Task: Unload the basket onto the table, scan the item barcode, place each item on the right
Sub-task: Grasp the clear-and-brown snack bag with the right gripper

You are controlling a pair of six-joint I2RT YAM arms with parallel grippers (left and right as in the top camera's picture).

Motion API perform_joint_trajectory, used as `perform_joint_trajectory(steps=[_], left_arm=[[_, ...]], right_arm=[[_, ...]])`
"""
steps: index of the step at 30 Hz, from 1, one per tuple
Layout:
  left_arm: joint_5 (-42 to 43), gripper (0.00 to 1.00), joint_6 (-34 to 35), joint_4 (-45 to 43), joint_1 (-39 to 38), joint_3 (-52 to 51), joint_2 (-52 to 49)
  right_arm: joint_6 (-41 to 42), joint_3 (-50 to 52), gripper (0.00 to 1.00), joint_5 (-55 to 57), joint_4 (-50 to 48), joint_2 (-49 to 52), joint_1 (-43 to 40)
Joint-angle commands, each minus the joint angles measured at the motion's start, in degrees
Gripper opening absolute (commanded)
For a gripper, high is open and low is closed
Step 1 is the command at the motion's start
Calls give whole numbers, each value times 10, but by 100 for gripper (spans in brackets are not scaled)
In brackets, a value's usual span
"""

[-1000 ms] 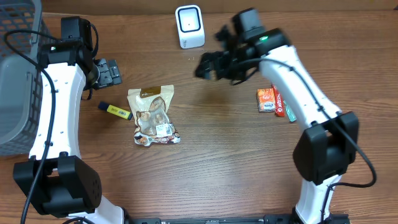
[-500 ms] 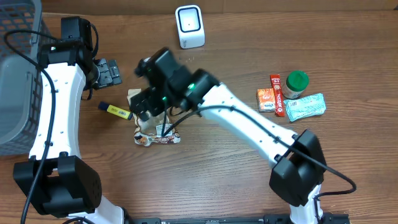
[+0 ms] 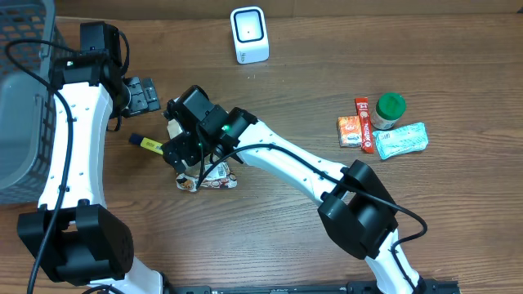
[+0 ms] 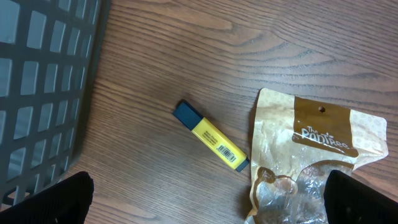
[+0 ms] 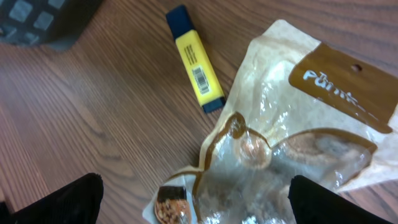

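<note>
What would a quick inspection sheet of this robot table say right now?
Surface: wooden table, bare in the middle.
Job's things: white scanner at the far edge; snack pouch lying flat.
Clutter: yellow highlighter beside the pouch; orange packets, green-lidded jar and pale packet grouped on the right; grey basket on the left.
Jaws: left arm, wide open and empty; right arm, open above the pouch, not gripping.
Cables: black cable over the basket.
Surroundings: nothing seen.
</note>
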State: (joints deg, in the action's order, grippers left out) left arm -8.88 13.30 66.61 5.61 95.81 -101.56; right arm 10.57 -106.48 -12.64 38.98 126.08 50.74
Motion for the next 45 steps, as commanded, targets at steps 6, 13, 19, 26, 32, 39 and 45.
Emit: perform_joint_trajectory(steps=[6, 13, 19, 26, 32, 39, 45], left_arm=[[-5, 100, -5, 0, -4, 0, 8], [-5, 100, -5, 0, -4, 0, 8], [-5, 100, -5, 0, -4, 0, 8], [-5, 100, -5, 0, -4, 0, 8], [-5, 100, -5, 0, -4, 0, 8], [-5, 100, -5, 0, -4, 0, 8], [-5, 100, -5, 0, -4, 0, 8]], right_arm=[[-8, 0, 56, -9, -61, 51, 3], [-54, 0, 54, -9, -122, 60, 4], [-65, 0, 60, -9, -136, 68, -1], [-22, -1, 68, -11, -84, 33, -45], [-23, 3, 75, 17, -16, 52, -65], [10, 3, 73, 112, 86, 43, -71], [30, 3, 74, 115, 178, -31, -92]])
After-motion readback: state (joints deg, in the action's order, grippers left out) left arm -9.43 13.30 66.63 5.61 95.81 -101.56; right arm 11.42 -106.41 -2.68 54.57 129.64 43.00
